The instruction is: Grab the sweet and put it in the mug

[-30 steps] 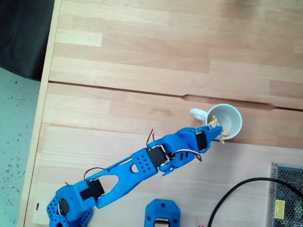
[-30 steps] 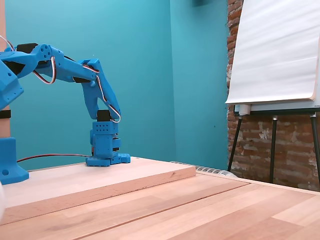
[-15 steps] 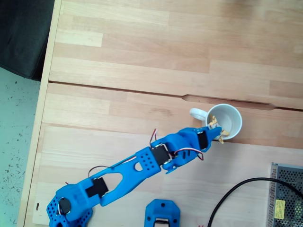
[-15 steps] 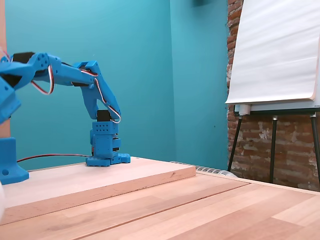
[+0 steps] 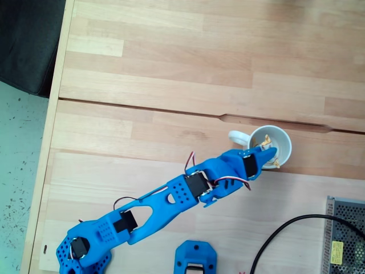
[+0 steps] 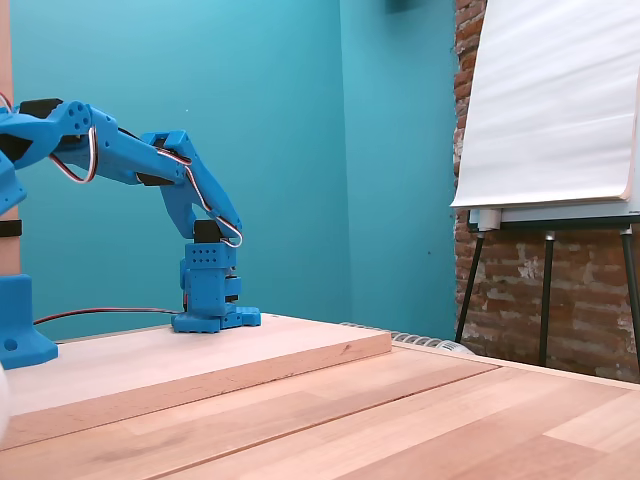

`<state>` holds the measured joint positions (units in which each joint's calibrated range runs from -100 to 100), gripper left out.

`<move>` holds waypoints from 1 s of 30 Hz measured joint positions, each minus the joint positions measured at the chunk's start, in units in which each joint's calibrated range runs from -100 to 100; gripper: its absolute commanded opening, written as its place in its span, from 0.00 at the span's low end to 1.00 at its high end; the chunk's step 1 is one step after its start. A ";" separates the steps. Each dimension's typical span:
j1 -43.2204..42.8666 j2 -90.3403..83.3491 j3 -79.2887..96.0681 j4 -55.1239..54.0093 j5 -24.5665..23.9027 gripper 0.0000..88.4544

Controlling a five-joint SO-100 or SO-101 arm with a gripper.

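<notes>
In a fixed view from above, the white mug [image 5: 284, 143] stands on the wooden table right of centre, its small handle [image 5: 238, 137] pointing left. My blue gripper [image 5: 269, 153] reaches over the mug's mouth from the lower left. It is shut on the sweet, whose yellow-orange twisted ends [image 5: 266, 138] stick out on both sides of the fingers, above the mug's white inside. In a fixed view from the side, the arm [image 6: 150, 160] stretches from its base [image 6: 210, 295] to the left edge of the picture.
A black cable [image 5: 285, 234] and a grey metal box [image 5: 345, 234] lie at the lower right, and a blue part [image 5: 195, 258] sits at the bottom edge. The table's left edge [image 5: 51, 131] borders the floor. An easel with a white board [image 6: 550, 100] stands far right.
The gripper has moved right and a little up in the picture, further over the mug's mouth, carrying the sweet. The arm has stretched out and lowered.
</notes>
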<state>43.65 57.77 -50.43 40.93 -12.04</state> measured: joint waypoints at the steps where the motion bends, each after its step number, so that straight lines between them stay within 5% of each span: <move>1: 0.00 0.45 0.00 0.00 -0.05 0.07; 16: 0.00 2.82 -0.09 0.00 -0.29 0.31; 23: 0.00 2.82 -0.09 0.00 -0.34 0.30; 30: 0.00 2.82 -0.99 0.00 -0.34 0.15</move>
<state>43.65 60.58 -51.41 40.93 -12.38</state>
